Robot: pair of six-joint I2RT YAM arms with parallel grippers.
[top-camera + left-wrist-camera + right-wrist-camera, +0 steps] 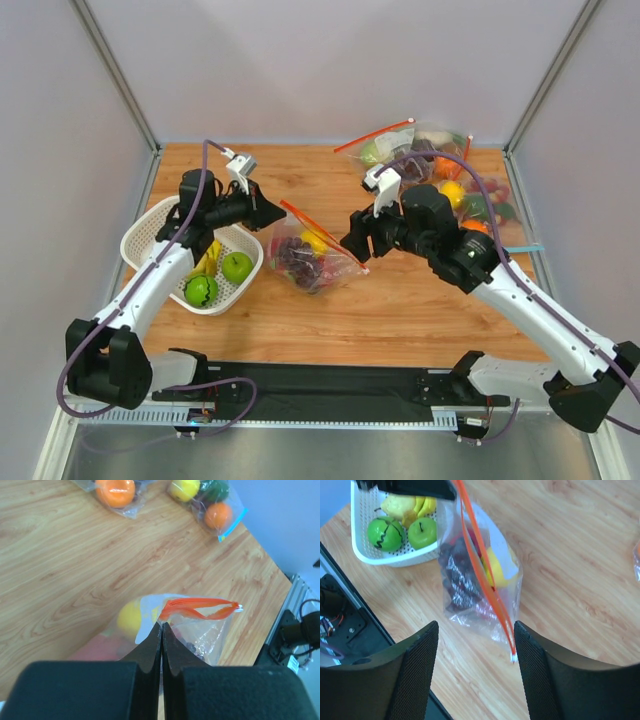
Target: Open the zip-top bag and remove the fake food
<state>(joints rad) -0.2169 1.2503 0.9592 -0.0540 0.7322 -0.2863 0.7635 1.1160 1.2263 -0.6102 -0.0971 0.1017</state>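
Note:
The zip-top bag (312, 257) stands mid-table, and its red-orange zip strip (320, 232) is held up in the air. My left gripper (276, 212) is shut on the strip's left end (170, 611); the strip's two lips (202, 608) bow apart. Inside lies the fake food: dark grapes (456, 582), a yellow fruit (496, 569) and a red fruit (102, 647). My right gripper (475, 630) is open just off the strip's other end, and the white slider tip (513, 656) hangs by its right finger (536, 660) without being gripped.
A white basket (152, 228) with a green apple, a striped green watermelon and bananas sits under the left arm. Other filled bags (440, 165) are piled at the back right, one with a teal strip (524, 248). Grey walls ring the table.

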